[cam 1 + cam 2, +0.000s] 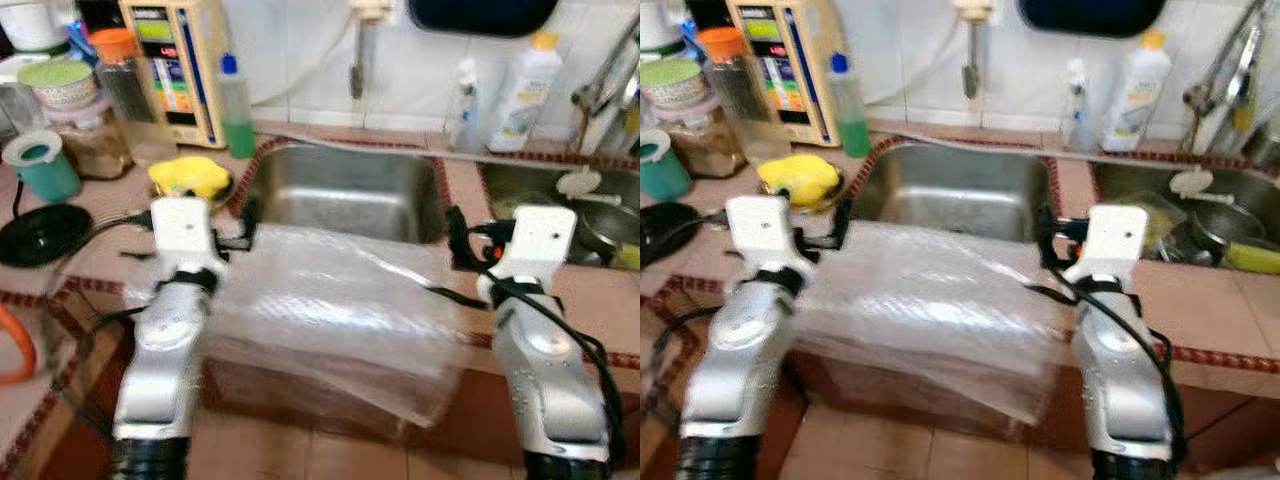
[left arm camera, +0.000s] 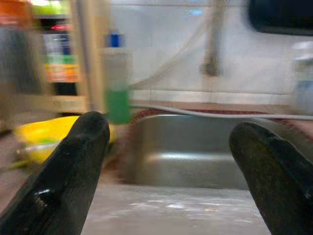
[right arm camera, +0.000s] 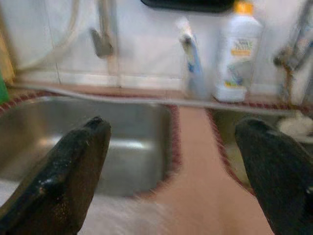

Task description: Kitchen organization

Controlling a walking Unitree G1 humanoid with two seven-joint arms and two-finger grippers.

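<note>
Reaching forward over the counter edge, both arms flank a clear plastic sheet that lies draped from the front rim of the left sink down over the counter's front — it looks like film or a bag, too blurred to say which.

Left gripper: fingers spread wide, nothing between them, hovering just above the sheet's far left corner.

Right gripper: also spread and empty, over the tiled strip between the two basins.

Judgement: to lift the sheet cleanly, each gripper should drop onto a side edge and pinch a fold, not the flat middle — thin film slips.

Head views give the sheet's full extent and the yellow sponge; the right wrist view adds the white bottle on the back ledge.
</note>
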